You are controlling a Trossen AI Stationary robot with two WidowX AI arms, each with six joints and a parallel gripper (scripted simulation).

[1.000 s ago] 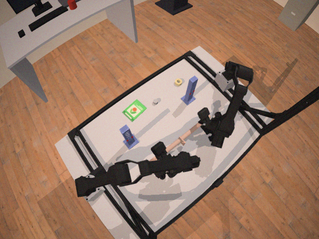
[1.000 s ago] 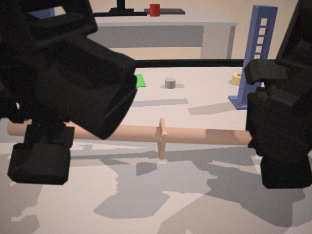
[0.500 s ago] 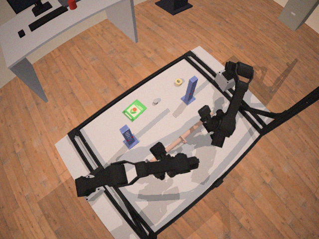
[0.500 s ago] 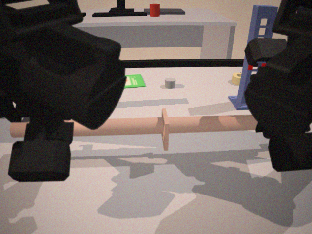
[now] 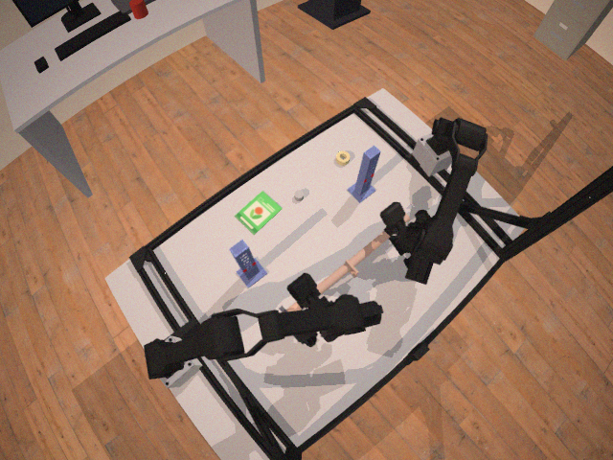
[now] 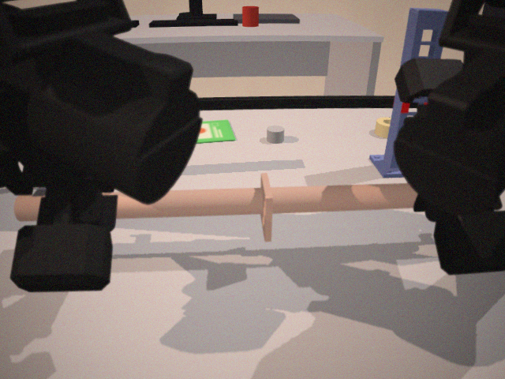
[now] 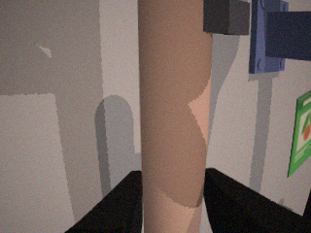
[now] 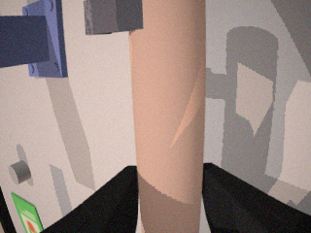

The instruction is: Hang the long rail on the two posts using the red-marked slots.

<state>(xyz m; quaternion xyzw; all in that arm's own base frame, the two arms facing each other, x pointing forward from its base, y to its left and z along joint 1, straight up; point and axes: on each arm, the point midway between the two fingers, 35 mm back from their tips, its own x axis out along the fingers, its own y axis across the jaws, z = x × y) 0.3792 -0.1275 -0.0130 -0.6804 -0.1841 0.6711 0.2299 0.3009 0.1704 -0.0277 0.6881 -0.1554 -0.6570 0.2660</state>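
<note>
The green card (image 5: 258,212) (image 6: 220,130) (image 7: 303,133) (image 8: 28,214) lies flat on the table (image 5: 197,267) (image 6: 342,151) and serves as the reference for all positions. The long rail (image 5: 336,278) (image 6: 211,201) (image 7: 172,107) (image 8: 169,97) is held above the table, on the near side of the card in the exterior view, and appears nearly level there. It is clear of both posts and seated in neither. A thin cross plate (image 5: 351,268) (image 6: 266,208) stands out from its middle section. The left gripper (image 5: 311,295) (image 6: 77,205) (image 7: 172,179) clenches the rail toward one end, its fingers against opposite sides of the tube. The right gripper (image 5: 398,230) (image 6: 432,200) (image 8: 169,175) clenches it likewise toward the other end. The left-side post (image 5: 249,267) (image 7: 268,39) stands upright near the card, on the left arm's side. The right-side post (image 5: 367,171) (image 6: 393,142) (image 8: 49,39) stands upright well apart from the card, on the right arm's side. Both posts bear red marks. Between the card and the right-side post stands a grey cylinder (image 5: 299,195) (image 6: 274,134) (image 8: 19,172), nearer the card. A yellow ring (image 5: 337,158) (image 6: 381,128) lies farther from the card, near the right-side post. The hooks cannot be made out clearly.
</note>
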